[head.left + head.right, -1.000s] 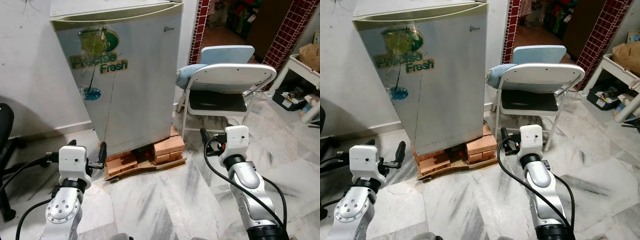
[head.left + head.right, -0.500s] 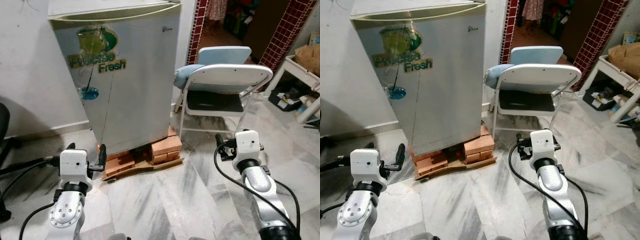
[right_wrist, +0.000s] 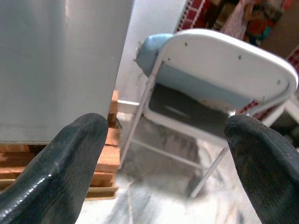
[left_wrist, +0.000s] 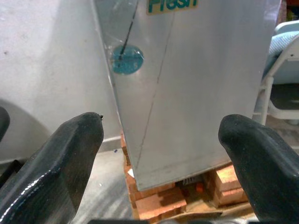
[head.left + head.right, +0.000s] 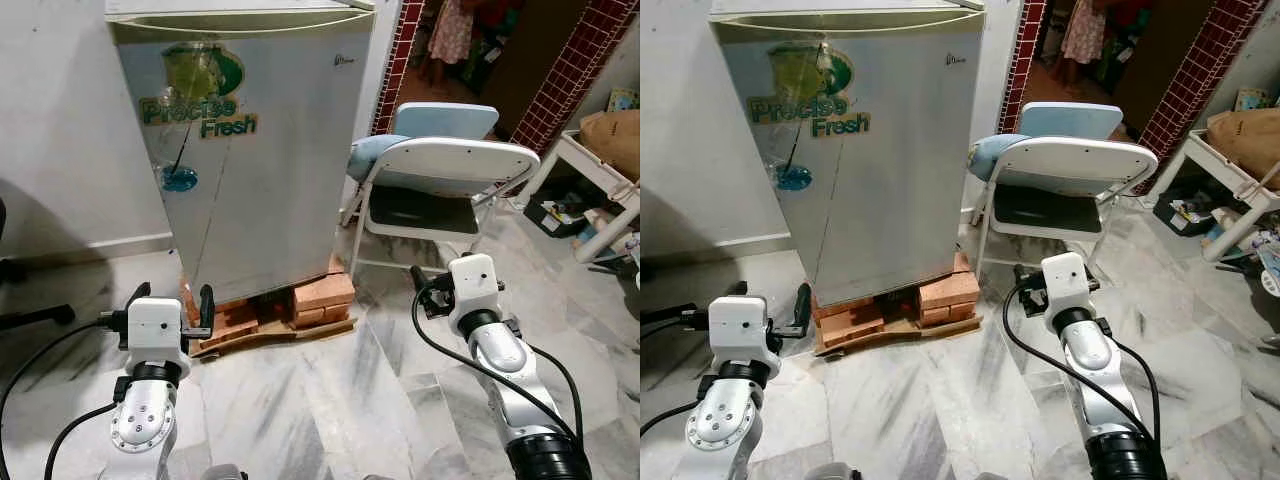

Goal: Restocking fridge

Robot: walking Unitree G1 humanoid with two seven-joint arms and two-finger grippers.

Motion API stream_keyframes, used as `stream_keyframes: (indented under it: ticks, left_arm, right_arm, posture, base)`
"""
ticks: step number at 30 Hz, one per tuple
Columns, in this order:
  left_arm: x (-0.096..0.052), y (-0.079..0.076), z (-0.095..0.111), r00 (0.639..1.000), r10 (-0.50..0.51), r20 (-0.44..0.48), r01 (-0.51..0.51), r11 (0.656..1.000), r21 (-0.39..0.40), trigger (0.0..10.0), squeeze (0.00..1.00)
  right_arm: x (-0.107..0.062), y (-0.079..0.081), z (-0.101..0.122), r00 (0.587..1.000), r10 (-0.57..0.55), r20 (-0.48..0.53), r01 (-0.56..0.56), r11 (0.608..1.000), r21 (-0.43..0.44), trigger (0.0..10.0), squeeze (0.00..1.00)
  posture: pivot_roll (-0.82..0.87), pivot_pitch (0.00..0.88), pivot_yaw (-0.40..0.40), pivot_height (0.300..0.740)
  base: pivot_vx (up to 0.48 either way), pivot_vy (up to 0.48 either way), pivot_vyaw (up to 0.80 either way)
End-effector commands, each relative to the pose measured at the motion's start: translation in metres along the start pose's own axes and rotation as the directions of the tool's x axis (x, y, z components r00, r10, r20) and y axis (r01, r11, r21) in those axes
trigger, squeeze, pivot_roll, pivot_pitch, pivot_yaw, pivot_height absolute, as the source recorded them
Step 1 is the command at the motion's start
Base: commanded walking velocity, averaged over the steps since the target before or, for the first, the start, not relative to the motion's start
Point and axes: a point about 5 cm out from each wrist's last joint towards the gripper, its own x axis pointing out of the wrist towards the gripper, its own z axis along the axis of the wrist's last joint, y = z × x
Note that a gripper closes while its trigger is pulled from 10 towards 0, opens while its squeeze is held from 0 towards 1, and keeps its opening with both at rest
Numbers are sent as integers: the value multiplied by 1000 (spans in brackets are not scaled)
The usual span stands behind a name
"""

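A small silver fridge (image 5: 250,150) with a green "Precise Fresh" sticker stands against the wall, its door shut. It rests on red bricks (image 5: 322,295) and a wooden board. My left gripper (image 5: 172,295) hovers low in front of the fridge's left corner, open and holding nothing. In the left wrist view its fingers (image 4: 70,154) frame the door's lower part. My right gripper (image 5: 458,276) is open and holds nothing, to the right of the fridge and facing the folding chair (image 3: 219,70). Both grippers are well short of the fridge.
A white folding chair (image 5: 450,165) with a blue cushion stands right beside the fridge. A person (image 5: 455,30) stands in the doorway behind it, between red-tiled pillars. A white rack (image 5: 600,160) with clutter is at far right. A black chair base (image 5: 30,315) lies at left.
The camera has tilted sideways and shifted a little. My right gripper swung out to the right, then back left. A person has come into view in the doorway.
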Motion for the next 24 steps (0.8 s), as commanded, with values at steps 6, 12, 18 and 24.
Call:
stream_keyframes:
  ticks: [6,12,18,24]
  left_arm:
    - [-3,4,-5,999,-22,-40,22,1000,-4,10000,0]
    - [-4,10,-4,999,-16,-49,15,1000,-16,10000,0]
    - [-6,15,-8,997,-18,-79,17,1000,-13,10000,0]
    - [-4,20,-3,997,-11,-76,10,1000,-10,10000,0]
  right_arm:
    - [-13,-7,-8,999,-38,-7,39,996,75,10000,0]
    - [-19,-5,-13,999,-43,-26,44,996,72,10000,0]
    - [-14,-3,-6,998,-63,-2,63,990,125,10000,0]
    - [-13,-2,2,999,-36,19,33,991,126,10000,0]
  posture:
    - [-5,1,6,740]
    - [-7,10,24,740]
    - [-10,20,33,740]
    - [0,52,33,740]
  base:
    - [0,0,0]
    - [0,0,0]
    - [0,48,0]
    - [0,381,0]
